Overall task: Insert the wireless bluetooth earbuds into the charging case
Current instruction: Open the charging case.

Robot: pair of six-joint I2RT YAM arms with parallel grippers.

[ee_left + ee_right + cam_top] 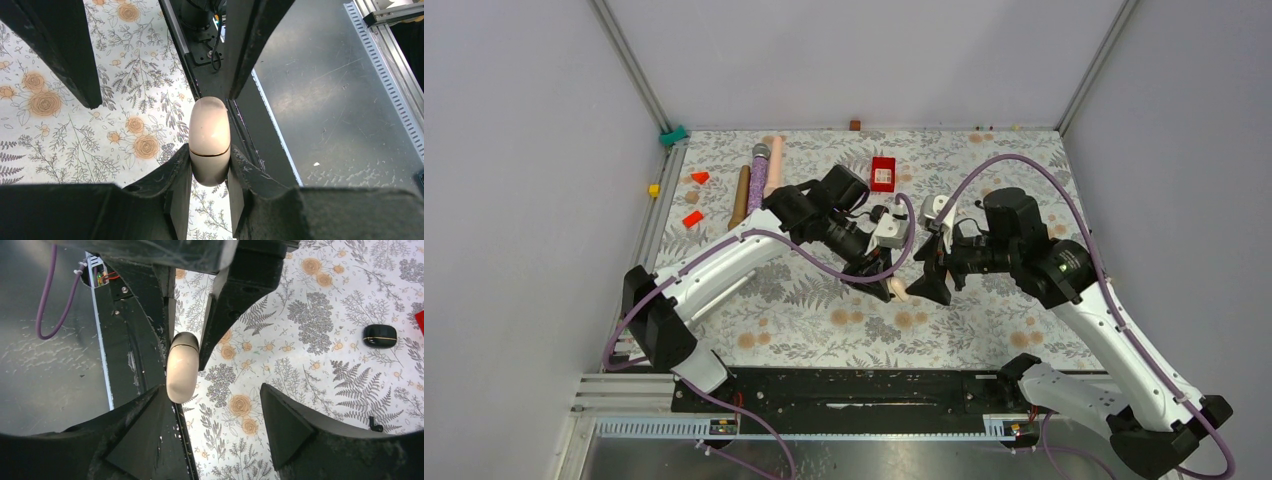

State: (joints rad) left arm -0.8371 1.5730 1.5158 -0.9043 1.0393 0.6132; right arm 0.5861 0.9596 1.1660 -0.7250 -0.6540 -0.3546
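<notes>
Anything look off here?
Nothing spilled or damaged. One oddity: the whitish case clamped in the left end effector has its lid shut, so nothing can go in yet. The right end effector stands open beside it.

The mat [874,335] lies free toward 6 o'clock of the charging case [209,140] pinched in the left gripper [210,160]. The gaping right gripper [212,392] crowds 3 o'clock. A red box [883,173] blocks 12, rods [758,180] block 10.
</notes>
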